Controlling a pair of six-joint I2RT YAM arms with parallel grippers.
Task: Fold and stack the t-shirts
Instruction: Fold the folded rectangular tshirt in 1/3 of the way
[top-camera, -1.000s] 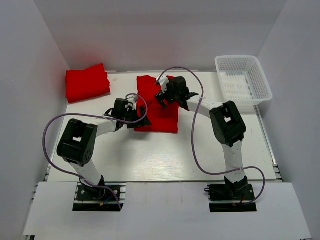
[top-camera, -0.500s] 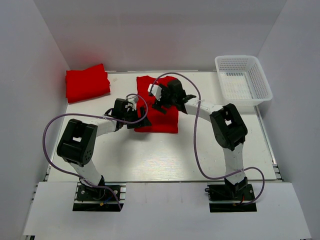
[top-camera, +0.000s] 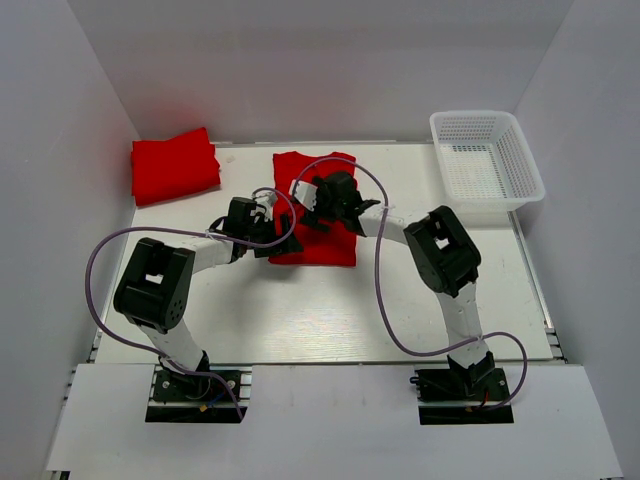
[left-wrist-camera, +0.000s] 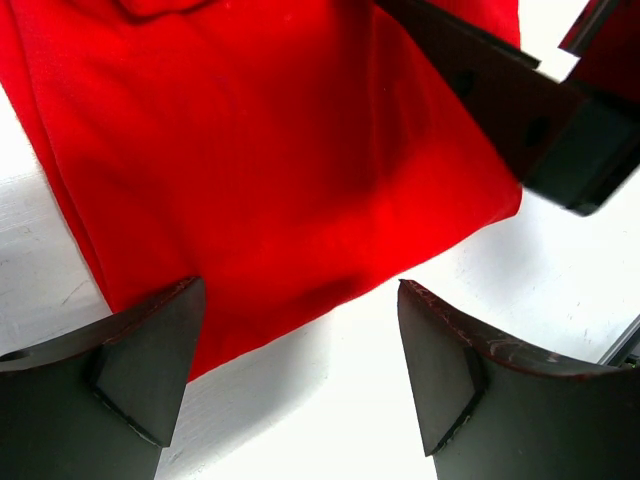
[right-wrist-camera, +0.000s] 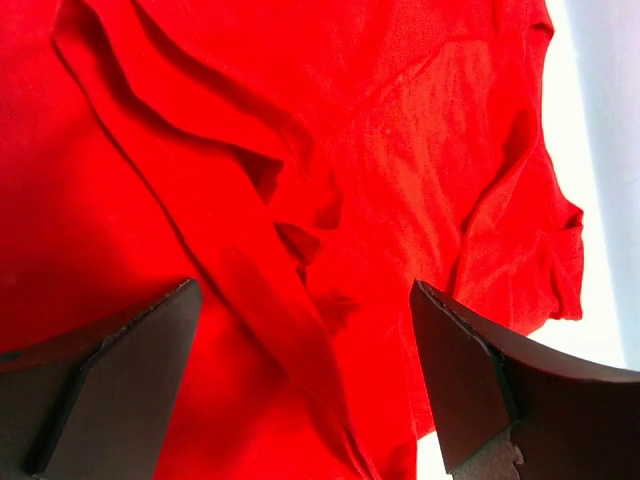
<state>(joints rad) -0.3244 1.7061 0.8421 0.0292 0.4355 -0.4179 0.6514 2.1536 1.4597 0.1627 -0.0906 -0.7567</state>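
A red t-shirt (top-camera: 332, 242) lies partly folded in the middle of the table, with creases and a loose folded strip showing in the right wrist view (right-wrist-camera: 400, 120). A second t-shirt (top-camera: 175, 166) lies folded at the back left. My left gripper (top-camera: 278, 238) is open and low at the middle shirt's near left edge (left-wrist-camera: 260, 150), with nothing between its fingers (left-wrist-camera: 300, 290). My right gripper (top-camera: 308, 205) hangs open just above the shirt's left half (right-wrist-camera: 305, 285), holding nothing. Its dark fingers (left-wrist-camera: 520, 110) show in the left wrist view.
A white mesh basket (top-camera: 487, 160) stands at the back right. White walls close in the table on the left, back and right. Purple cables loop from both arms over the table. The two grippers are close together over the same shirt.
My right gripper has moved left and towards the near side across the middle shirt, closer to the left gripper. The left arm and both shirts have not moved.
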